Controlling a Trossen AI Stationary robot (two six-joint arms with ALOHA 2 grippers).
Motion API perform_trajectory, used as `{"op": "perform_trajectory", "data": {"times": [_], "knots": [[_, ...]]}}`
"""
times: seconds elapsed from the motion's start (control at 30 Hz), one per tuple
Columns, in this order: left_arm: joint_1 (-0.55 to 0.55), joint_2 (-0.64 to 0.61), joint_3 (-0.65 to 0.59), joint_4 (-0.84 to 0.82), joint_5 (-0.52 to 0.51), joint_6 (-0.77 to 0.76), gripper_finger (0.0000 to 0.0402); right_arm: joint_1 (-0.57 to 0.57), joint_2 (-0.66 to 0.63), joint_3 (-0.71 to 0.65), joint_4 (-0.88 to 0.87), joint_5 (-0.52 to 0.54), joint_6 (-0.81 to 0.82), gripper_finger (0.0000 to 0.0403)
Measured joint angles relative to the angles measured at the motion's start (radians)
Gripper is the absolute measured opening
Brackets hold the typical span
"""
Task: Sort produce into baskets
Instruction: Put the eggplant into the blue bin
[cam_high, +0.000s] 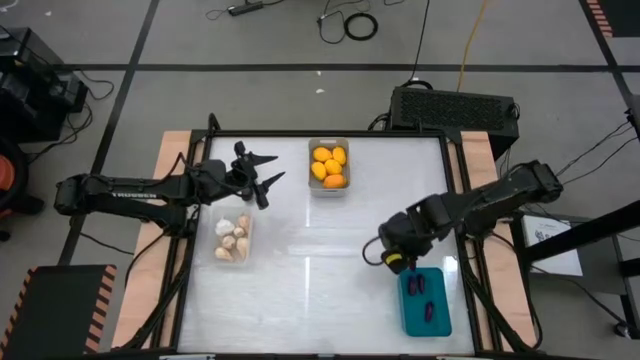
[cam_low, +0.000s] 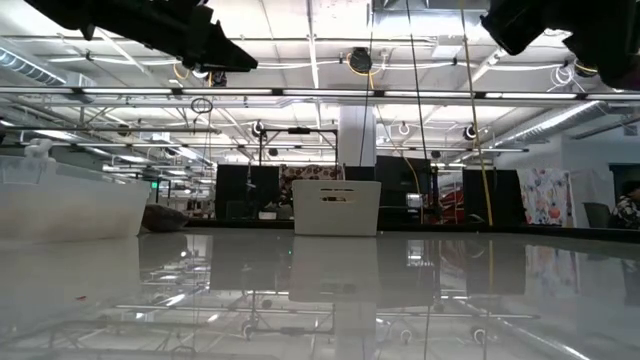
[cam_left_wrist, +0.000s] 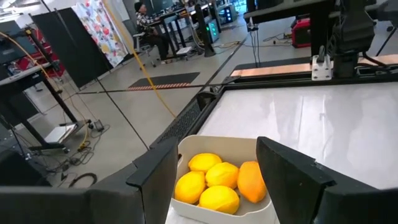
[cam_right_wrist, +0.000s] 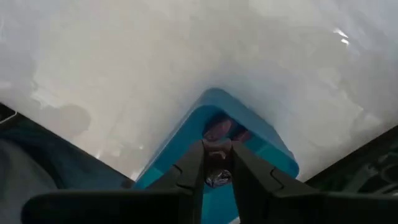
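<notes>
My right gripper (cam_high: 397, 262) hovers over the far-left corner of the teal bin (cam_high: 425, 300), shut on a dark purple eggplant piece (cam_right_wrist: 217, 175). Other purple pieces (cam_high: 421, 288) lie in that bin. My left gripper (cam_high: 262, 176) is open and empty, in the air between the clear bin of pale garlic bulbs (cam_high: 232, 240) and the grey bin of yellow-orange fruits (cam_high: 329, 167). The left wrist view shows those fruits (cam_left_wrist: 217, 180) between its fingers, farther off. My right gripper pinches the dark purple piece (cam_right_wrist: 217, 178) between its two fingers, which point down at the teal bin (cam_right_wrist: 264, 146). The piece is clear of the bin, above another purple piece (cam_right_wrist: 219, 129) lying inside. Which part of the piece the fingers have does not show.
The white tabletop (cam_high: 320, 260) lies bare between the three bins, except for a dark object by the clear bin. The table's wooden side strips (cam_high: 172, 150) run along its left and right edges. In the low view the grey bin (cam_low: 336, 207) stands far off and the clear bin (cam_low: 60, 205) is at the left.
</notes>
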Motion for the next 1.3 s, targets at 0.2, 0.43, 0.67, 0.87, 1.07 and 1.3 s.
{"op": "perform_trajectory", "data": {"times": [0.2, 0.43, 0.67, 0.87, 1.07, 1.3], "knots": [[0.000, 0.000, 0.000, 0.023, 0.003, 0.000, 0.0226, 0.097, 0.023, 0.000, 0.006, 0.003, 0.127, 0.0059], [0.000, 0.000, 0.001, 0.040, 0.040, 0.001, 0.0226, 0.201, 0.040, -0.001, 0.002, -0.001, 0.258, 0.0078], [0.000, 0.000, 0.017, -0.016, 0.013, -0.094, 0.0226, 0.257, 0.049, -0.001, -0.053, 0.004, 0.286, 0.0125], [0.000, 0.000, 0.051, -0.132, -0.008, -0.159, 0.0226, 0.262, 0.054, -0.001, -0.108, 0.053, 0.190, 0.0159], [0.000, 0.000, 0.051, -0.149, -0.076, -0.218, 0.0226, 0.250, 0.054, -0.001, -0.088, 0.269, 0.038, 0.0176], [0.049, 0.000, 0.052, -0.326, -0.118, -0.413, 0.0226, 0.193, 0.054, -0.001, 0.073, 0.536, -0.196, 0.0176]]}}
